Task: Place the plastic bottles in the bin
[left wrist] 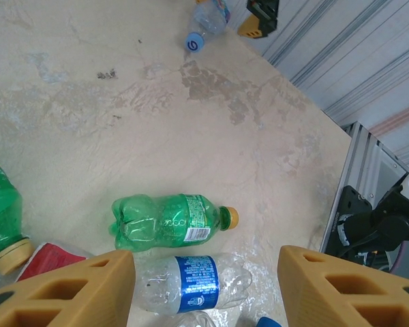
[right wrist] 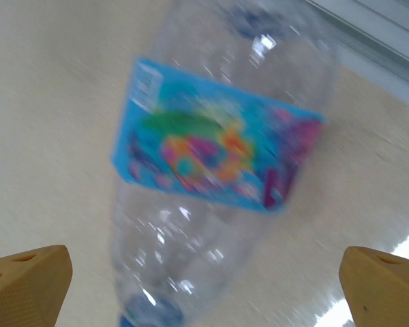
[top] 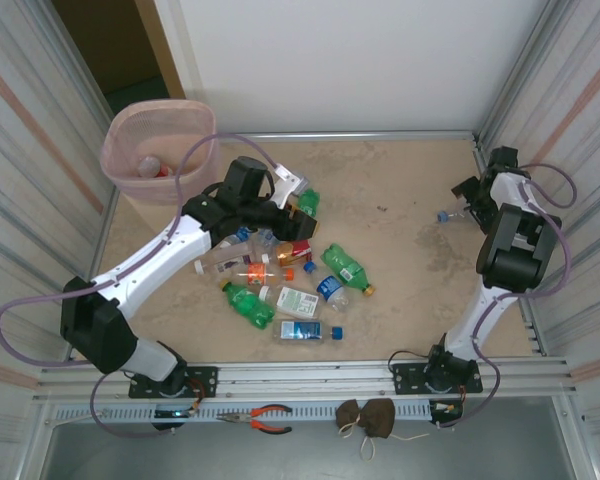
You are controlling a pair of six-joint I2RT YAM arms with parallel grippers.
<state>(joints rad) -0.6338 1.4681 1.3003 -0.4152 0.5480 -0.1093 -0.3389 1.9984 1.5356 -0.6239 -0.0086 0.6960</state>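
Observation:
Several plastic bottles (top: 290, 280), clear and green, lie in a heap at the centre-left of the table. My left gripper (top: 300, 205) hovers over the heap's far end. Its jaws (left wrist: 206, 272) stand apart above a clear bottle with a blue label (left wrist: 191, 283), next to a green bottle with a yellow cap (left wrist: 167, 221); neither finger touches them. The pink bin (top: 115, 160) stands at the far left with a bottle inside. My right gripper (top: 467, 197) is open at the far right beside a blue-capped clear bottle (top: 450, 214). That bottle (right wrist: 218, 170) looks blurred, its colourful label between the wide-spread fingers (right wrist: 27, 279).
Corrugated metal walls close in the table on the left and right. An aluminium rail (top: 310, 378) runs along the near edge, with pliers (top: 270, 418) and two brown pouches (top: 368, 418) below it. Bare tabletop lies between the heap and the right arm.

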